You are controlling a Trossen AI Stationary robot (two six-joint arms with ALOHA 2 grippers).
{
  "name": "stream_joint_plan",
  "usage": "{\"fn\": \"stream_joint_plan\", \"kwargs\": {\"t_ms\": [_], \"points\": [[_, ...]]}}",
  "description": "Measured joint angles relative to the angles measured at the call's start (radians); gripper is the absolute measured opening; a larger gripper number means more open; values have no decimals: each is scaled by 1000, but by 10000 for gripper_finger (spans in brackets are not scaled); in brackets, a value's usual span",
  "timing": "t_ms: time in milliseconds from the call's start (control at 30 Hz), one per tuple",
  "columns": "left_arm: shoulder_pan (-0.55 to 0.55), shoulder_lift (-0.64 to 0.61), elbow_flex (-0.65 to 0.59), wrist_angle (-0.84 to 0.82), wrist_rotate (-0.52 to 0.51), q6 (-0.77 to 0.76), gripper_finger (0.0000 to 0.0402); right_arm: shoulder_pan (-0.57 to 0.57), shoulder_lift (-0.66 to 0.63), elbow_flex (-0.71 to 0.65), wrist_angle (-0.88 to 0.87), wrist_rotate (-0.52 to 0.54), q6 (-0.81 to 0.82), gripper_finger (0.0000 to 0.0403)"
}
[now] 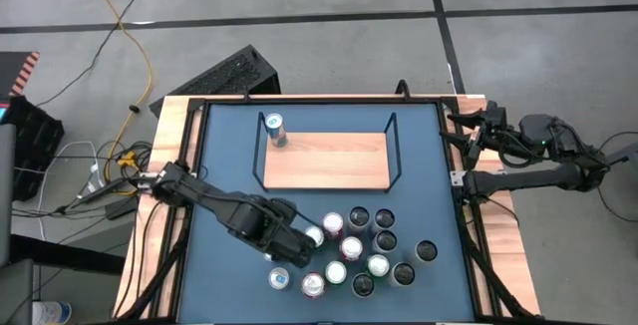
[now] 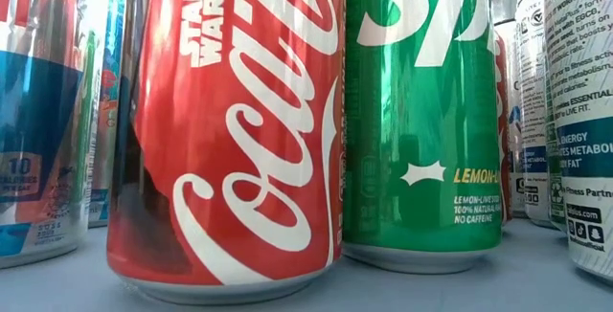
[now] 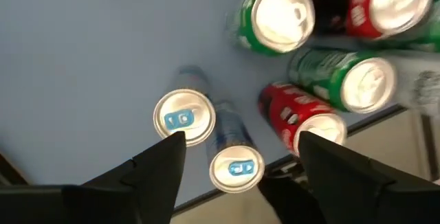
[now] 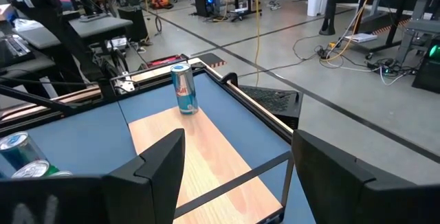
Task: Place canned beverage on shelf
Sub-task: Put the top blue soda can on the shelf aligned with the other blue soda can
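Down low, a cola can (image 2: 230, 130) fills the view — shelf hidden.

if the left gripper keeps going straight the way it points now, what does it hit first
Probably the blue-tab can lying between the open fingers of the left gripper, in the cluster near the table's front edge. The second blue-tab can beside it sits near one fingertip; depth is unclear.

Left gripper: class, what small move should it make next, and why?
Probably lower the open left gripper around the slim silver can with the blue tab lying between its fingers; only one blue-and-silver can stands on the light-wood shelf.
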Motion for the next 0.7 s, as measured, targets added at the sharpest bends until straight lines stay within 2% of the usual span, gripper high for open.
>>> {"fn": "stream_joint_plan", "kwargs": {"t_ms": [167, 700], "points": [[0, 42, -1, -6, -1, 24, 303, 0, 0, 0, 1, 0, 0, 261], [-19, 26, -14, -22, -17, -39, 305, 0, 0, 0, 0, 0, -19, 261]]}}
